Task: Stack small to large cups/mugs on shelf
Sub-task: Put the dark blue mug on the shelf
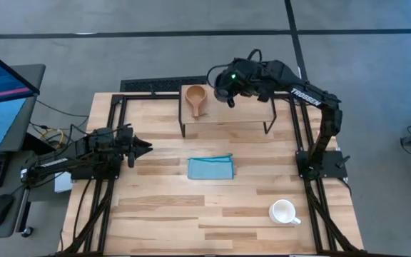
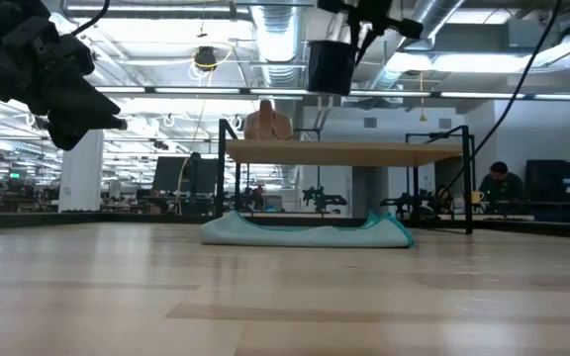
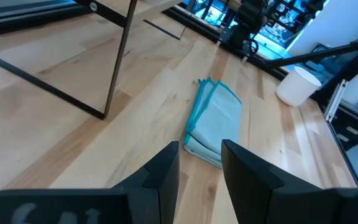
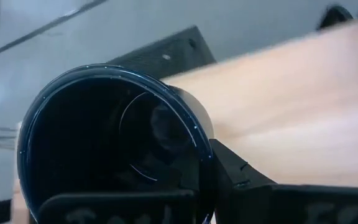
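The dark navy mug [image 2: 330,67] hangs in the air above the shelf [image 2: 344,151], and my right gripper [image 1: 228,91] is shut on it. At the left end of the shelf board lies the small wooden scoop with its bowl up. The white mug [image 1: 284,212] stands on the table near the front right. My left gripper [image 1: 147,148] hovers open over the table's left side, its fingers [image 3: 166,165] pointing toward the folded blue cloth [image 1: 210,168] and touching nothing. My right gripper holds the navy mug at its wall by the rim [image 4: 202,149], coming from above and slanting down. One finger [image 4: 235,177] lies against the outside; the other is lost in the mug's dark inside. The mug hangs below the gripper, clear of the shelf, its mouth toward the wrist.
The shelf stands at the table's far middle on thin black legs [image 1: 184,128]. The blue cloth lies flat just in front of it. Black frame rails [image 1: 309,207] run along both table sides. A monitor and a keyboard sit off the table's left edge.
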Tool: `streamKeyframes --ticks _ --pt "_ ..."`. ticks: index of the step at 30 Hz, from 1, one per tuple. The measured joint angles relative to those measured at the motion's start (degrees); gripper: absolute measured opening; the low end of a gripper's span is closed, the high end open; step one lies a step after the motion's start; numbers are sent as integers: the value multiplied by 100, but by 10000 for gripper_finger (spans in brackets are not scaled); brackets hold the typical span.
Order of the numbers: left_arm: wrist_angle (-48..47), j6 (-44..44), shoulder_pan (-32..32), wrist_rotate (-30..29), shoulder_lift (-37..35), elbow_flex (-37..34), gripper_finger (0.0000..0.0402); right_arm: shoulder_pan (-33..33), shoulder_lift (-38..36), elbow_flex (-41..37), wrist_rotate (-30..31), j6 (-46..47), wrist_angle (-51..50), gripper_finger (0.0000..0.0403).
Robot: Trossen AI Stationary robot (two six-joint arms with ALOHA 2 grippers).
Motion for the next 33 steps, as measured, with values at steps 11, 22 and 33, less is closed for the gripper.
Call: streamKeyframes --ticks 11,22,33 --pt "-9 -5 0 438 -2 0 109 32 15 -943 92 1211 228 27" --pt "-7 -284 0 590 -2 0 109 -56 524 -937 52 1419 628 27" --pt "-13 -258 1 711 1 0 109 -203 783 -908 -241 1188 592 27"
